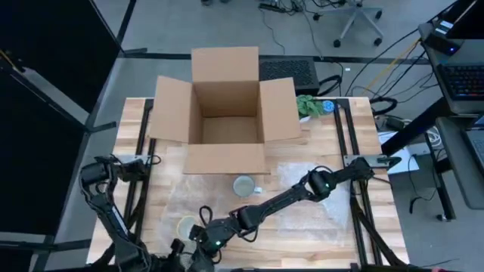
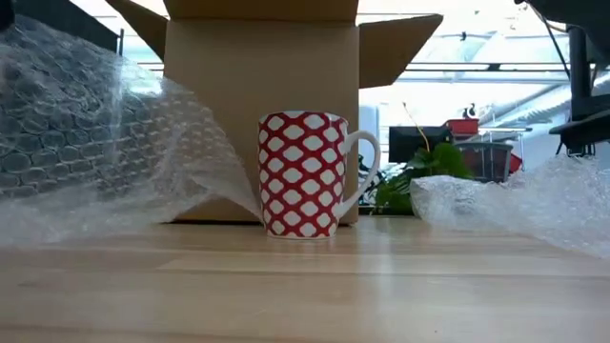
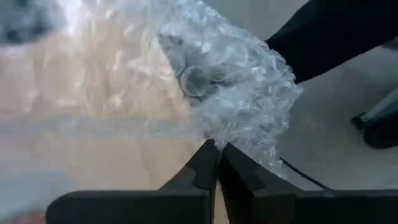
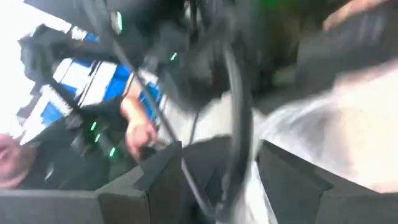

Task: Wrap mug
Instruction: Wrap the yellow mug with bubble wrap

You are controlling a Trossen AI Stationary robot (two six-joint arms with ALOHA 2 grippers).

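The left gripper (image 3: 217, 163) is pinched tight on an edge of the bubble wrap (image 3: 230, 93) at the table's (image 1: 318, 234) near edge. The right gripper (image 4: 217, 180), fingers spread, sits just beside it. One mug (image 2: 305, 174) stands mid-table, just before one open box (image 1: 224, 106). One plant (image 2: 419, 171) sits far right.

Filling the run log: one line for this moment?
mug upright, unwrapped | left gripper shut on bubble wrap | right gripper open, near table's front edge
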